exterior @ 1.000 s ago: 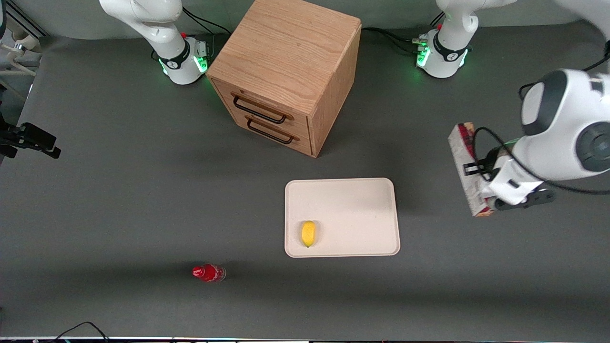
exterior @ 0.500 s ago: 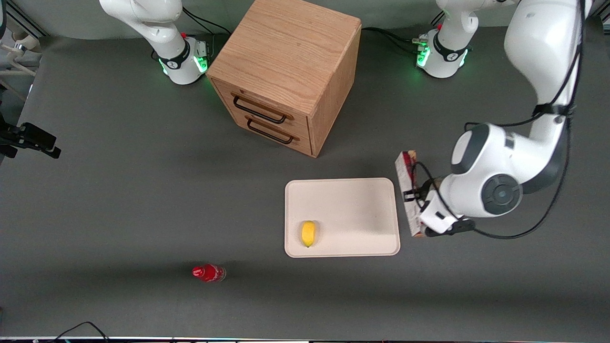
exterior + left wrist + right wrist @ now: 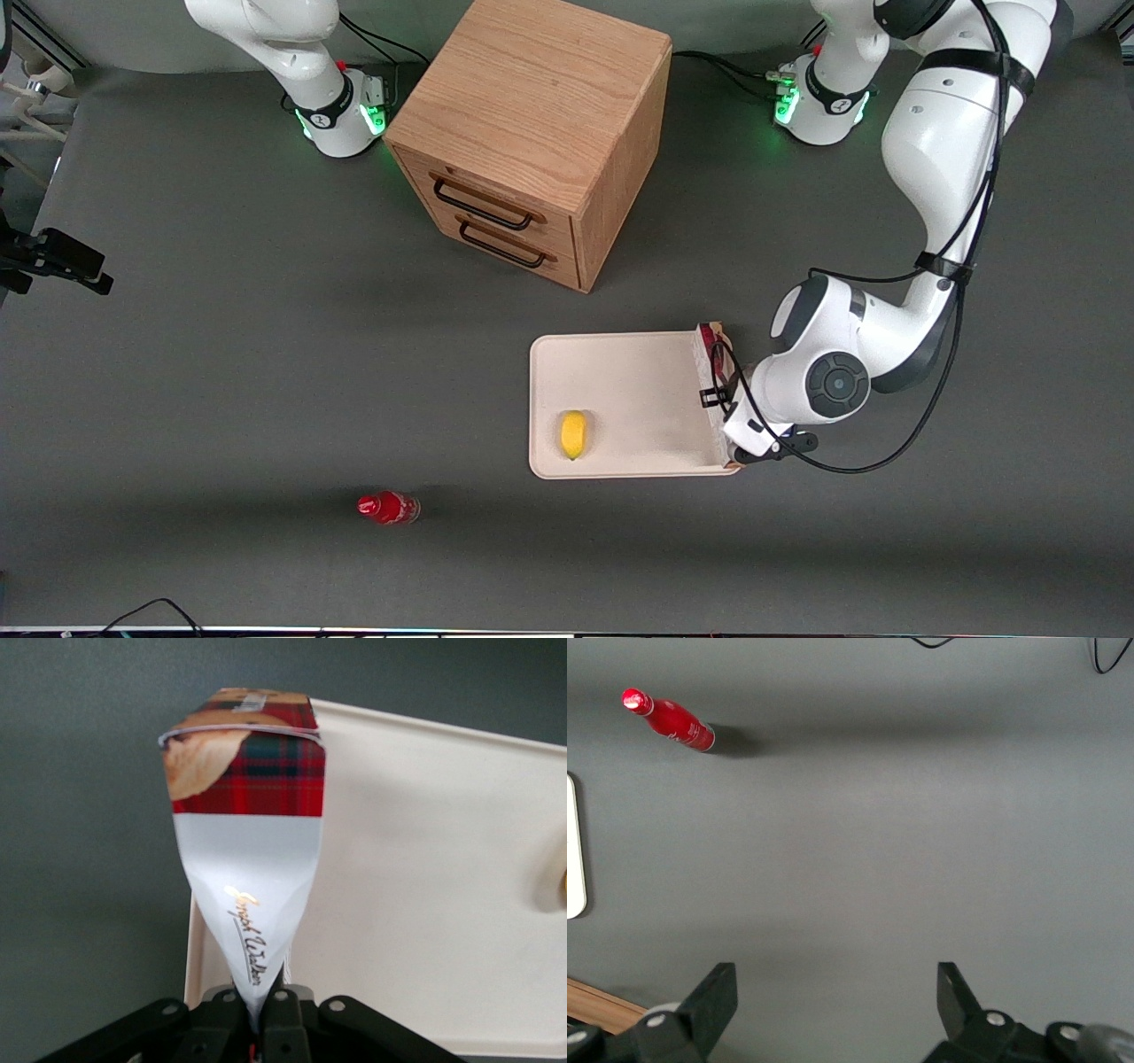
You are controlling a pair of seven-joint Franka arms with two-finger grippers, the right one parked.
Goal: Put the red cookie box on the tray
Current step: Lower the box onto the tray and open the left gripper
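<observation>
The gripper (image 3: 719, 396) is squeezed tight on the red cookie box (image 3: 711, 354) and holds it up on its thin side, just over the edge of the tray (image 3: 638, 390) that is toward the working arm's end of the table. A small yellow fruit (image 3: 573, 434) lies on the tray — well apart from the box. A red bottle (image 3: 387, 508) lies on the table, nearer the front camera than the tray, and a wooden drawer cabinet (image 3: 532, 133) stands farther from it.

The front view looked down from high on the whole table. The left wrist camera sat close above the gripper (image 3: 263, 1010), sharing the tray (image 3: 633, 372) edge; the right wrist camera faced the tabletop with the red bottle and the tray's edge.
</observation>
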